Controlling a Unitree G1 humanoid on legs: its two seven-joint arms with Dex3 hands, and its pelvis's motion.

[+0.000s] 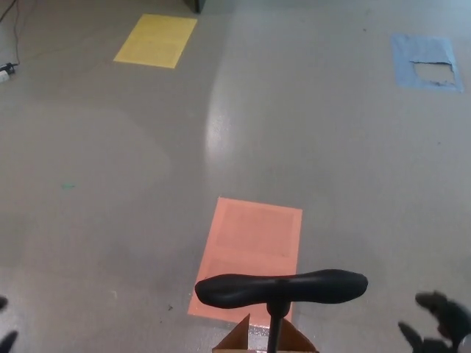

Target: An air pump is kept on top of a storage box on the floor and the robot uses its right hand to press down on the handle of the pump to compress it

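The air pump's black T-handle [281, 287] stands raised at the bottom centre, on a thin black shaft [274, 329]. Below it, brown cardboard flaps of the storage box [239, 340] show at the picture's lower edge. My right hand [439, 322] is at the bottom right corner, well to the right of the handle and apart from it, its black fingers spread open and holding nothing. Only two dark fingertips of my left hand [6, 332] peek in at the bottom left edge.
On the grey floor lie an orange rectangle [250, 250] just beyond the pump, a yellow rectangle [156, 40] at the far left and a torn blue patch [427, 62] at the far right. A cable [9, 68] runs at the upper left edge.
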